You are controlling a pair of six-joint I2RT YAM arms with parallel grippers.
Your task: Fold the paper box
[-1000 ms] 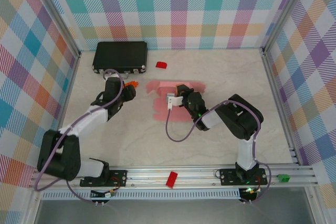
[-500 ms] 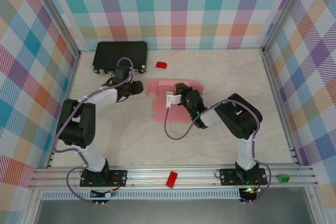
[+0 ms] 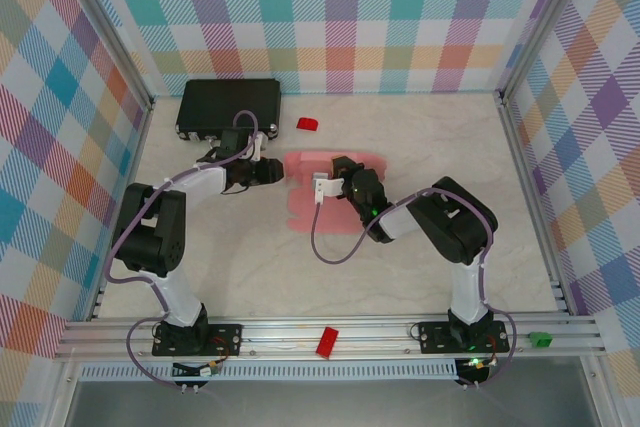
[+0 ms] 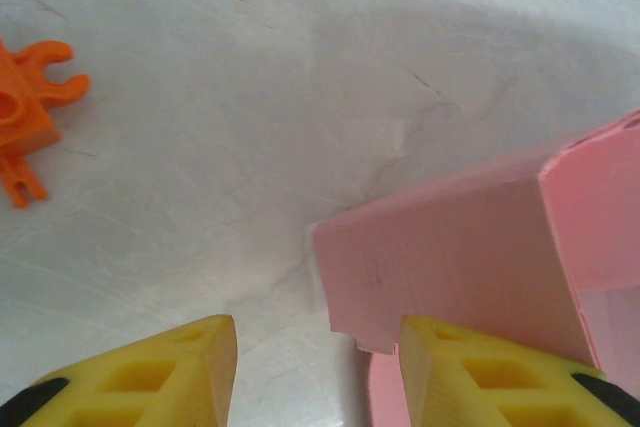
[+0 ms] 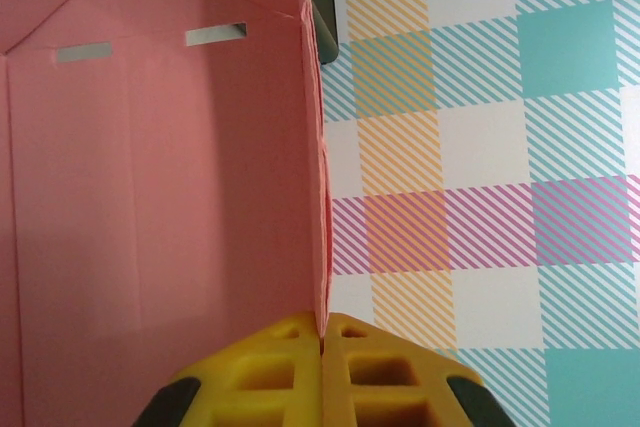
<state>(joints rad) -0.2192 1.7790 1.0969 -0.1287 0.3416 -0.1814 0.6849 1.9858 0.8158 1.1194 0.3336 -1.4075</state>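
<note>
Leftward of the box, the left arm has swung in from beside the case over the last second, and its tip now sits at the box's left edge; the right arm has hardly shifted. From the top camera, the pale marbled surface [image 3: 250,267] carries a black case [image 3: 228,107] at the back left, the pink box [image 3: 330,192] near the middle, partly opened out, and a small red block [image 3: 307,124] behind it. Both arms meet at the box's far half: the left end effector [image 3: 272,173] from the left, the right end effector [image 3: 338,169] from the right. Finger detail is too small to read from up there. The left wrist camera supplies it: the left end effector [image 4: 315,377] has its yellow fingers apart, a raised box [image 4: 470,257] flap corner just ahead of the gap, and whether the right-hand finger touches the card I cannot tell. It also shows an orange clip [image 4: 25,117] lying on the surface, well apart from the flap. The right wrist camera shows the right end effector [image 5: 323,347] pinched together on the thin edge of an upright box [image 5: 150,197] wall, with two slots visible in the card.
</note>
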